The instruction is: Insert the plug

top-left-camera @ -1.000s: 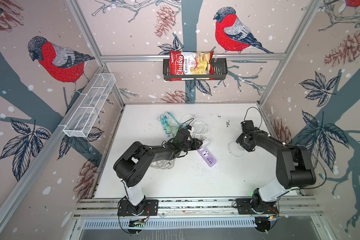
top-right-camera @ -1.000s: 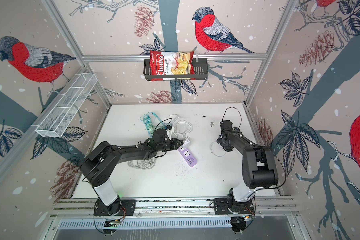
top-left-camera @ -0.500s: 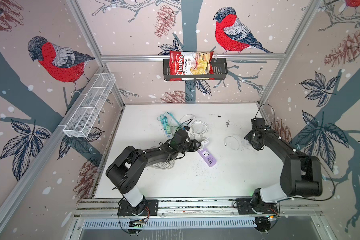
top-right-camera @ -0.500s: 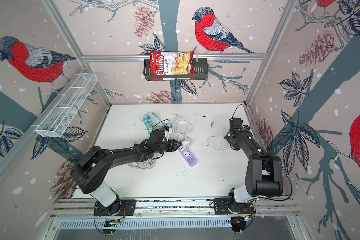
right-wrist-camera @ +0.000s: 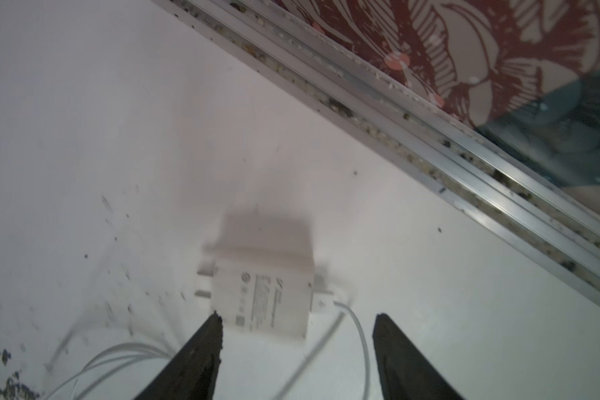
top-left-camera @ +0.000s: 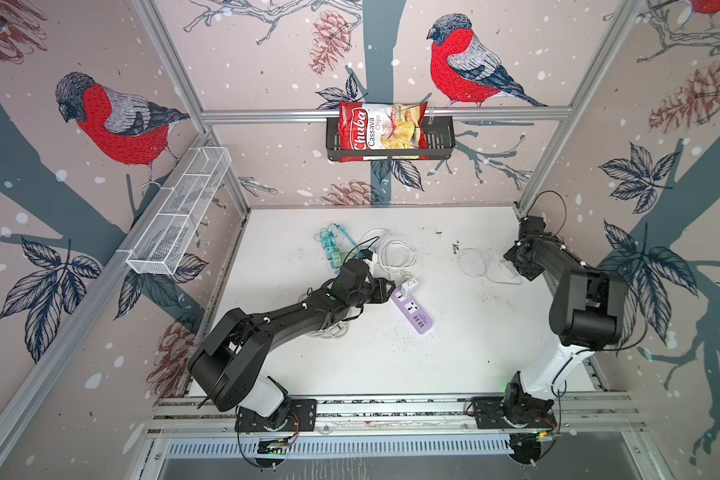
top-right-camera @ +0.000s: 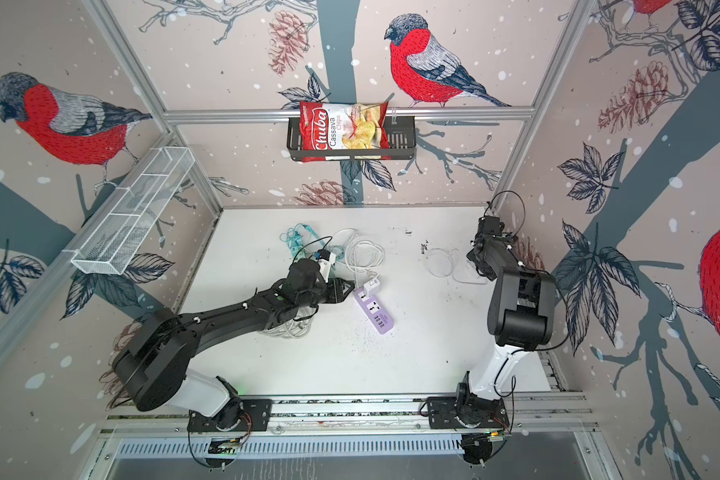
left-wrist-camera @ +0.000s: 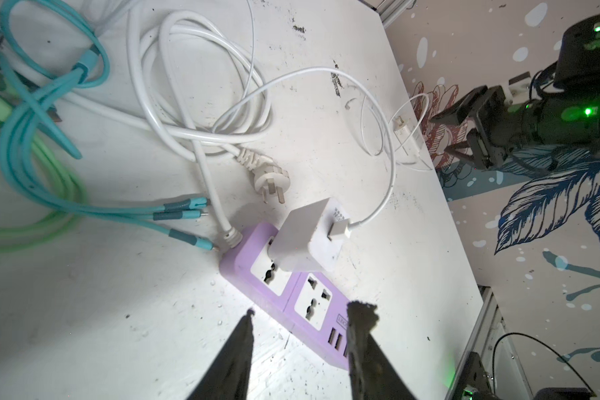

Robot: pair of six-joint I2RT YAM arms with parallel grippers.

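A purple power strip [top-left-camera: 412, 309] [top-right-camera: 373, 309] [left-wrist-camera: 312, 304] lies mid-table, with a white charger [top-left-camera: 410, 284] [left-wrist-camera: 305, 239] seated in its end socket. My left gripper [top-left-camera: 385, 289] [top-right-camera: 344, 291] [left-wrist-camera: 305, 311] is open and empty beside the strip; in the left wrist view its fingers straddle the strip's USB end. A loose white plug [right-wrist-camera: 264, 294] [top-left-camera: 506, 266], prongs showing and a thin cable attached, lies by the right wall. My right gripper [right-wrist-camera: 298, 318] [top-left-camera: 516, 259] hovers open just short of it, touching nothing.
Teal and green cables [top-left-camera: 331, 245] and a coiled white cord [top-left-camera: 400, 253] ending in a three-pin plug [left-wrist-camera: 267, 176] lie behind the strip. Thin white cable loops [top-left-camera: 474, 262] trail from the loose plug. The aluminium wall rail [right-wrist-camera: 465, 145] runs close beside it.
My right arm has swung right toward the side wall and its jaws have widened over the loose plug. The left jaws have opened next to the strip.
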